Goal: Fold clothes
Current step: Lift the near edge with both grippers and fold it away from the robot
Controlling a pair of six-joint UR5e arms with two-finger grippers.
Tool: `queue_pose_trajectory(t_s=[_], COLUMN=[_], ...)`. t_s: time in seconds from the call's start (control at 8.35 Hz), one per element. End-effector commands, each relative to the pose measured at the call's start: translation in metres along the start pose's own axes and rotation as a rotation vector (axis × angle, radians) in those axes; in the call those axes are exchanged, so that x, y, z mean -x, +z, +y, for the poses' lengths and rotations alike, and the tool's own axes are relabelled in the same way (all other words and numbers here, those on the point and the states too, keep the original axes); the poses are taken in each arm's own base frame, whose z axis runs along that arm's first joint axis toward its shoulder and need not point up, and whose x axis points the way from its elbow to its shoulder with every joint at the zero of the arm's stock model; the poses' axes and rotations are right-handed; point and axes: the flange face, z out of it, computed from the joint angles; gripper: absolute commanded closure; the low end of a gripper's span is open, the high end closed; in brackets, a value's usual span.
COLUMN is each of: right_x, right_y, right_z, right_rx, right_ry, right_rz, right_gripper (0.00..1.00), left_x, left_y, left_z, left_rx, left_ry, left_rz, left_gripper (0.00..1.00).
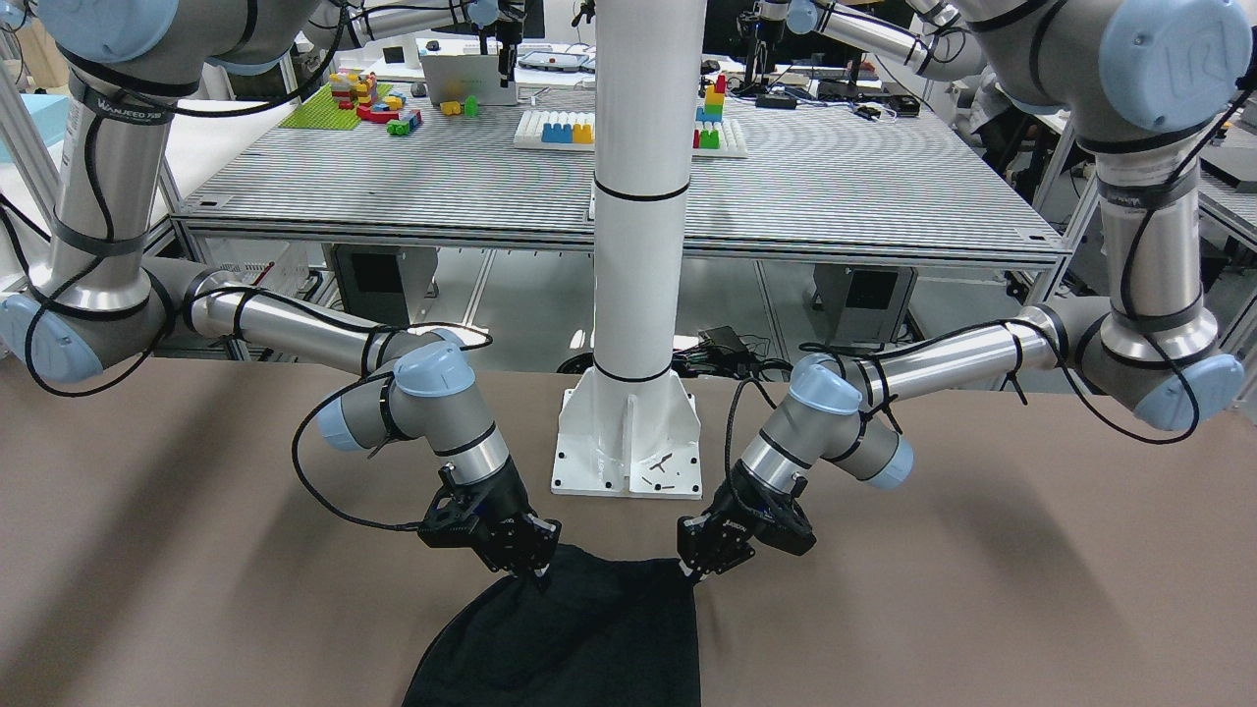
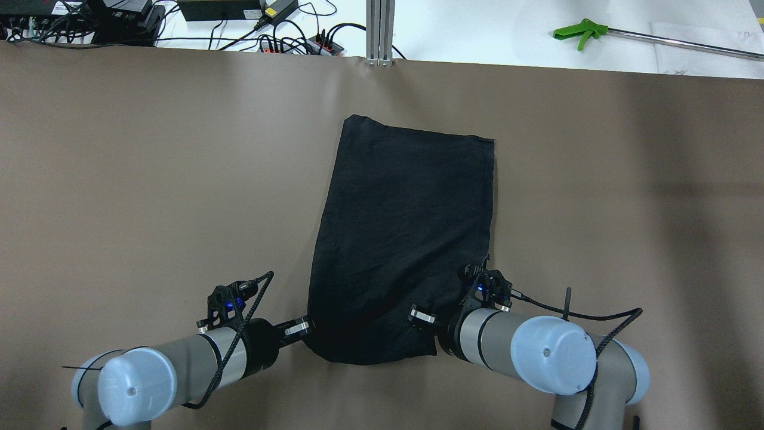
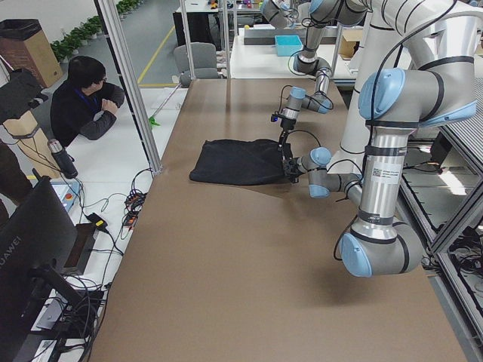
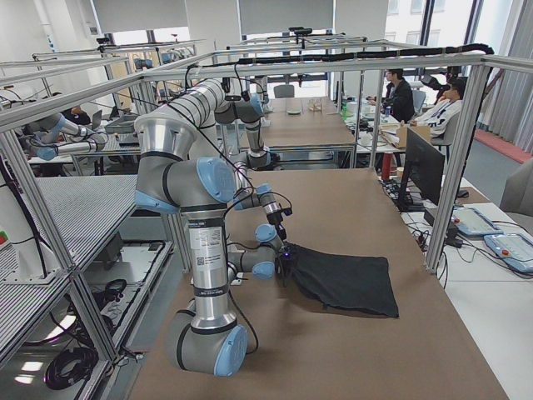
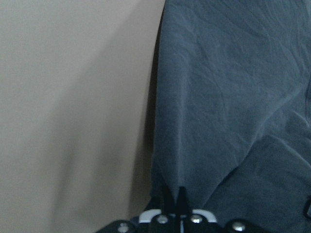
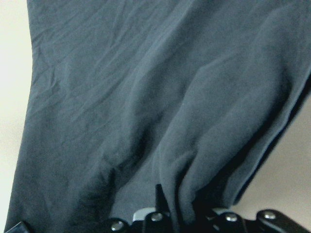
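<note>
Brown table (image 2: 119, 179) is carrying one item only: the black garment (image 2: 406, 227), lying mid-table as a tall, roughly rectangular panel. Its far edge is resting flat toward the operators' side and its near edge is sitting at the robot.

No sleeves or loose flaps are showing, so it is probably part-folded already. At least one fold, near edge over to far edge, is likely remaining.

Both arms are reaching low to the near edge. The left gripper (image 1: 697, 574) is pinching the near left corner, its jaws closed down on cloth in the wrist view. The right gripper (image 1: 539, 572) is clamping the near right corner, with fabric bunching between its fingers (image 6: 158, 194).

Both corners are looking slightly raised; the rest is lying flat.
</note>
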Motion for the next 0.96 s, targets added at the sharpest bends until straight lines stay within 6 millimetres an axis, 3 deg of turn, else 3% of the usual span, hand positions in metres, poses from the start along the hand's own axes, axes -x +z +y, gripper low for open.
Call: queue_pose_trajectory(t_s=[0.0,0.24,0.36,0.48,0.72,0.84], right_x=[-0.011,-0.026,-0.028,-0.029,-0.028,-0.024], right_y=[-0.060,-0.090,-0.106,-0.117,-0.106,-0.096], right_z=[0.009,0.020,0.031,0.033,0.025,-0.008], right_rx=[0.100,0.143,0.202,0.231,0.205,0.143], right_ry=[-0.003,0.005,0.002,0.000,0.005,0.017], right_rz=[-0.039,-0.040,-0.045,-0.048,-0.042,-0.040], right_gripper=[1.00,1.00,1.00,1.00,1.00,1.00], left_x=[-0.029,-0.067,-0.078,-0.081,-0.082,-0.087], left_y=[-0.040,-0.095,-0.113,-0.116,-0.109,-0.107], left_z=[0.000,0.026,0.036,0.044,0.044,0.020], left_rx=[0.013,0.067,0.095,0.104,0.100,0.053], left_ry=[-0.016,-0.023,-0.029,-0.044,-0.032,-0.034], left_rz=[0.065,0.057,0.071,0.081,0.078,0.081], left_gripper=[1.00,1.00,1.00,1.00,1.00,1.00])
